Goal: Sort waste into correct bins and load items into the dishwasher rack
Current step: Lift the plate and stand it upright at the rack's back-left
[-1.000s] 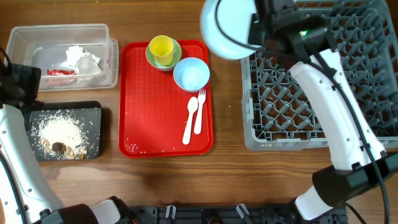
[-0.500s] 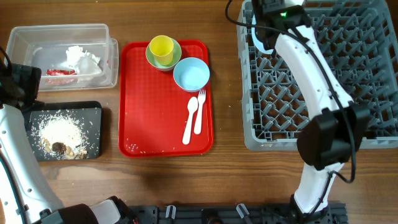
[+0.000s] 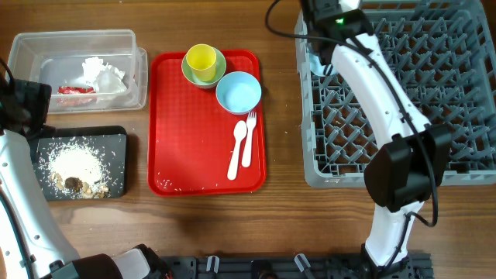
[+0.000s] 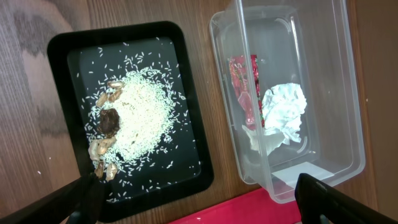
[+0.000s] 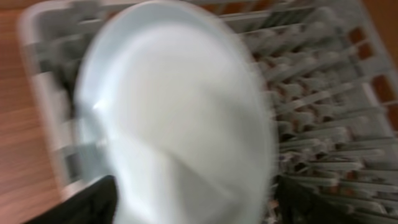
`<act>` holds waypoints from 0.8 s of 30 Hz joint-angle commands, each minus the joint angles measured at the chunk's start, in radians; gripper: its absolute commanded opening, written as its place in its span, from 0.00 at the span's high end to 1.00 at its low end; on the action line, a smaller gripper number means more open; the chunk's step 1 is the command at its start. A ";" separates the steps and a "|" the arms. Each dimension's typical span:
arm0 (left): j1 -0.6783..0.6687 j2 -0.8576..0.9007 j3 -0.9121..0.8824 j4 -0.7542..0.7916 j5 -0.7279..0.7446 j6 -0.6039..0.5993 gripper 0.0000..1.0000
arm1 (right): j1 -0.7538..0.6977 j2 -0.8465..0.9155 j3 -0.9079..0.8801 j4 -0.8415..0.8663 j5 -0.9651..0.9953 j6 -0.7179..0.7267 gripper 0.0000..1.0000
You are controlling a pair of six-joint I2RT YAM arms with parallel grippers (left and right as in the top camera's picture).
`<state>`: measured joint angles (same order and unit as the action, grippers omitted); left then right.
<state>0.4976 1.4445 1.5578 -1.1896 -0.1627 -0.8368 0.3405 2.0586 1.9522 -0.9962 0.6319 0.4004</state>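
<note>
The pale blue plate (image 5: pixel 180 118) fills the right wrist view, blurred, standing in the back left corner of the grey dishwasher rack (image 3: pixel 434 101). My right gripper (image 5: pixel 199 202) is open, its fingers spread wide on either side of the plate. In the overhead view the arm hides the plate. My left gripper (image 4: pixel 205 208) is open and empty above the black tray (image 4: pixel 74 50) with brown scraps (image 4: pixel 109 121) and the clear tub (image 4: pixel 348 93) holding the napkin (image 4: pixel 285 112) and the wrapper (image 4: pixel 244 87).
The red tray (image 3: pixel 186 139) carries a yellow cup (image 3: pixel 201 60) in a green bowl (image 3: pixel 190 74), a blue bowl (image 3: pixel 238 93), a fork (image 3: pixel 249 139) and a spoon (image 3: pixel 236 151). The right arm stretches over the rack's left side.
The right arm has carried the plate from above the table into the rack's back left corner, and its jaws have spread apart. The left arm has not moved.
</note>
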 commanded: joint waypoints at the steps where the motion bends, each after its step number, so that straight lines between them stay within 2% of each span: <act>1: 0.005 0.003 -0.001 -0.001 -0.006 -0.013 0.00 | 0.072 -0.128 0.008 0.012 -0.054 -0.009 0.09; 4: 0.005 0.003 -0.001 -0.001 -0.006 -0.013 0.00 | 0.099 -0.212 0.008 0.032 -0.045 -0.008 0.06; 5: 0.005 0.003 -0.001 -0.001 -0.006 -0.013 0.00 | 0.095 -0.240 0.008 0.047 -0.032 -0.007 0.09; 6: 0.005 0.003 -0.001 -0.001 -0.006 -0.013 0.00 | 0.085 -0.253 0.008 0.056 -0.019 -0.005 0.18; 7: 0.005 0.003 -0.001 -0.001 -0.006 -0.013 0.00 | 0.063 -0.264 0.008 0.069 -0.021 -0.004 0.51; 8: 0.005 0.003 -0.001 -0.001 -0.006 -0.013 0.00 | 0.039 -0.267 0.008 0.071 -0.033 -0.003 0.72; 9: 0.005 0.003 -0.001 -0.001 -0.006 -0.013 0.00 | -0.007 -0.267 0.008 0.066 -0.067 0.002 0.89; 10: 0.005 0.003 -0.001 -0.001 -0.006 -0.013 0.00 | -0.065 -0.265 0.006 0.051 -0.124 0.027 0.96; 12: 0.005 0.003 -0.001 -0.001 -0.006 -0.013 0.00 | -0.211 -0.261 0.003 0.024 -0.352 0.050 0.96; 16: 0.005 0.003 -0.001 -0.001 -0.006 -0.013 0.00 | -0.378 -0.209 0.003 -0.001 -0.695 0.047 0.96; 19: 0.005 0.003 -0.001 -0.001 -0.006 -0.013 0.00 | -0.445 -0.126 0.003 -0.006 -0.809 0.046 0.94; 24: 0.005 0.003 -0.001 -0.001 -0.006 -0.013 0.00 | -0.454 0.007 0.003 0.035 -1.045 -0.005 0.94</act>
<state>0.4976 1.4445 1.5578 -1.1900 -0.1623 -0.8368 -0.1192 1.9942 1.9530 -0.9760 -0.1928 0.4213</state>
